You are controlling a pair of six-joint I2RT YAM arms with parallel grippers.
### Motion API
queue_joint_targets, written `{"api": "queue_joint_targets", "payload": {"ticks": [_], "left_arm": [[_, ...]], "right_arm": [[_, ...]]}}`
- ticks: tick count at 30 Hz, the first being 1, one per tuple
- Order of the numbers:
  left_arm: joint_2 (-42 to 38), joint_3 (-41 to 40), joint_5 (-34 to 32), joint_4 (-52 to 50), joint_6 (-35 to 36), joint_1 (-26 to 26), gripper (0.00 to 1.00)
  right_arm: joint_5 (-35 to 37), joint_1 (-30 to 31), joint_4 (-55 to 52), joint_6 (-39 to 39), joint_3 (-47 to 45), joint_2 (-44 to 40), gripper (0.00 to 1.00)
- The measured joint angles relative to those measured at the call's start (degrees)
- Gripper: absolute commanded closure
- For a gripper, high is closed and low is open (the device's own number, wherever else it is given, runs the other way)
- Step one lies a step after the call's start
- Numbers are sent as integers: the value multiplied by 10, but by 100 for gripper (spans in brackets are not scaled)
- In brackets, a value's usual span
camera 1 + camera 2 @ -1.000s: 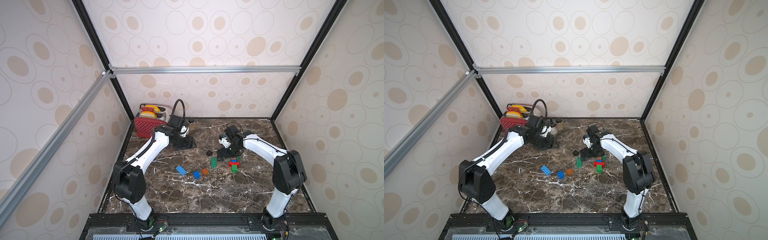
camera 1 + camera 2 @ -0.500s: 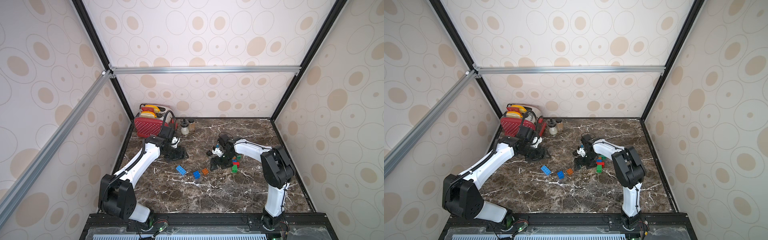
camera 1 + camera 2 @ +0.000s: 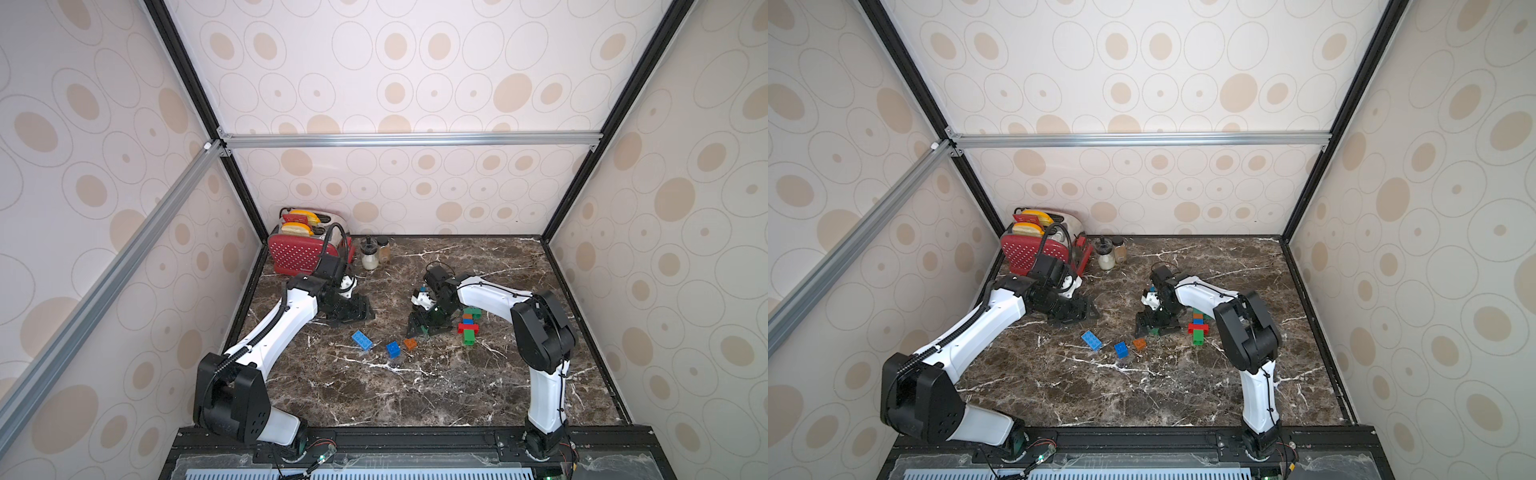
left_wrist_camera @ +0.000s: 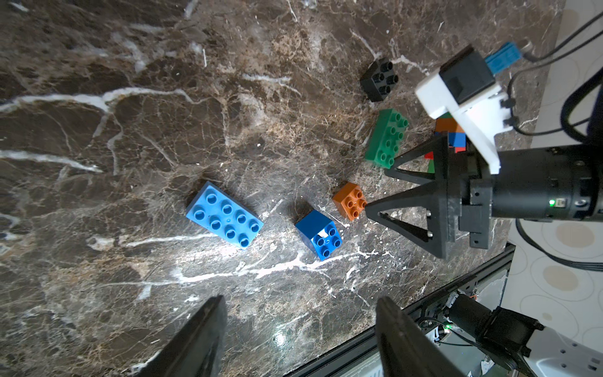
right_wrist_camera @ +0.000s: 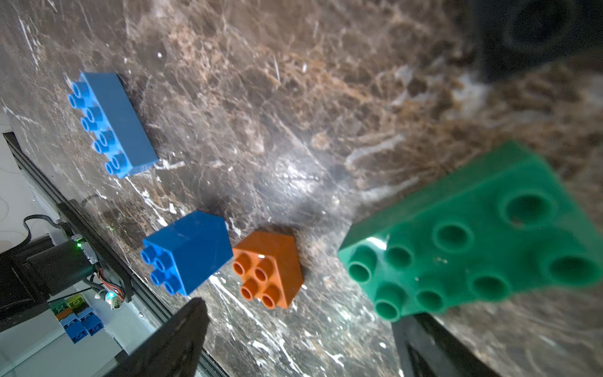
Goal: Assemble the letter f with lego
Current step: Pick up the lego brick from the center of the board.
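Observation:
Both top views show the loose lego mid-table: a light blue oblong brick [image 3: 362,340] [image 3: 1091,340], a dark blue square [image 3: 393,349] and an orange square [image 3: 410,343]. A stack of green, orange, blue and red bricks [image 3: 468,324] [image 3: 1198,328] lies right of them. My right gripper [image 3: 424,327] [image 4: 377,188] is low and open. One finger is at the end of a green oblong brick [image 4: 386,138] [image 5: 473,235], the other near the orange square [image 5: 267,269]. A black brick [image 4: 378,80] lies beyond. My left gripper [image 3: 353,311] [image 4: 299,298] is open over bare marble.
A red dotted toaster [image 3: 295,253] stands in the back left corner with two small jars [image 3: 369,257] beside it. Patterned walls close in three sides of the marble table [image 3: 415,395]. A black rail [image 4: 424,313] runs along the front edge.
My right gripper came forward and down to the green oblong brick, and its jaws narrowed a little. My left gripper drew toward the front, away from the toaster.

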Motion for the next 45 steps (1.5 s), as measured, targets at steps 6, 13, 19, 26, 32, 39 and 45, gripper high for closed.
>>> {"api": "queue_joint_targets", "payload": {"ticks": [6,13,19,26,32,39,45], "left_arm": [[-5,-2,-1,-4,0,1,27],[-20,-11,-2,-9,0,3,26],[-34,-24,-2,-8,1,3,6],[-72,-43,-16,6,-9,3,1],[-127,-66,-51,33,-19,4,1],[-123,-80,-62,36,-51,16,1],[-88,-89,-47,30,-53,16,5]], "right_arm": [[-29,15,17,11,67,43,8],[5,23,-41,1,131,37,8],[129,22,-124,0,132,17,0],[203,19,-148,28,149,48,0],[223,15,-151,49,188,81,0],[221,12,-155,68,221,120,0],[215,12,-158,89,236,133,0]]}}
